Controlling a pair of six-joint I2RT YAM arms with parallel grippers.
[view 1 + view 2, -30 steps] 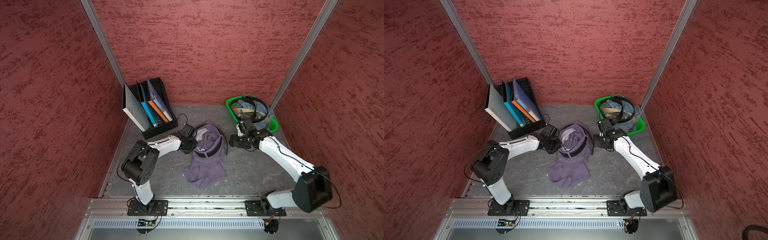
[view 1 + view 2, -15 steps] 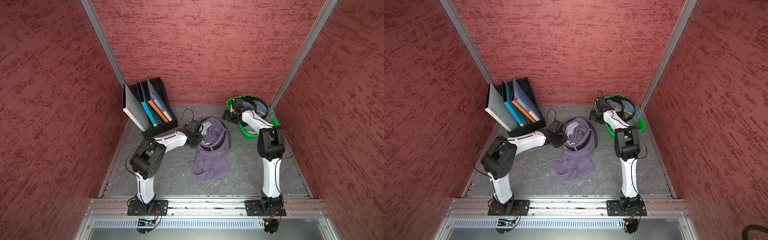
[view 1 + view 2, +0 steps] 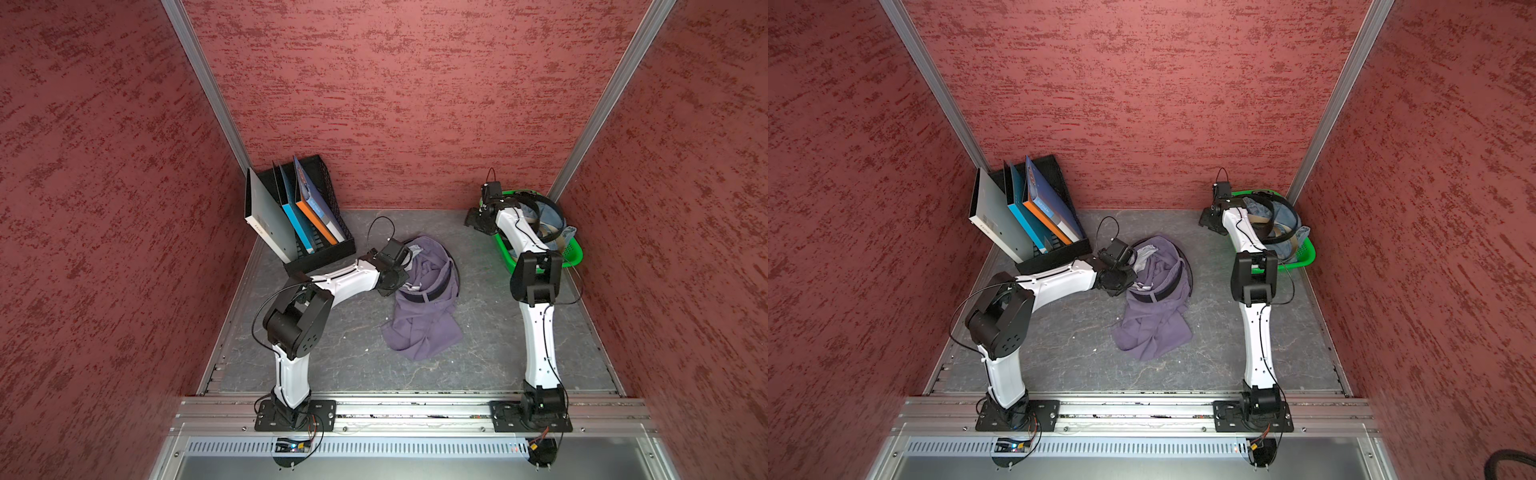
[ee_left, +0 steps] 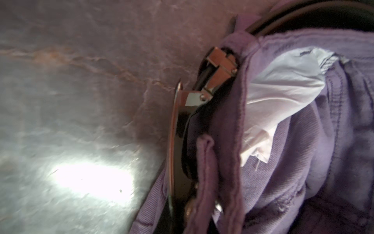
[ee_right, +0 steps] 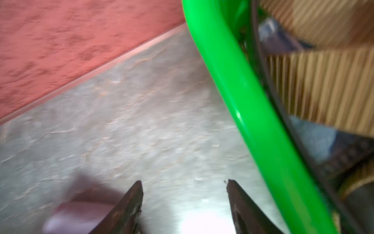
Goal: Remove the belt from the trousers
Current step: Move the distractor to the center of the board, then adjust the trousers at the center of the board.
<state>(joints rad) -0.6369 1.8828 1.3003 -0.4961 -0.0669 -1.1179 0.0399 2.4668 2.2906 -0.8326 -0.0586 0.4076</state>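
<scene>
— Where was the belt (image 3: 436, 291) seen?
— Threaded through the trousers (image 3: 424, 332), which were heaped on the table (image 3: 332, 345). The left gripper (image 3: 399, 286) was closed tight at their waistband.
— And the right gripper (image 5: 184, 182)?
— Its jaws were held apart beside the green basket (image 5: 232, 91).

Twin overhead views facing down, wrist close-ups

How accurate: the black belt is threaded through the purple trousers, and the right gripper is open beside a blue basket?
The basket is green, not blue; the right wrist view shows it. The rest holds: belt threaded through trousers, right gripper open beside the basket.
</scene>
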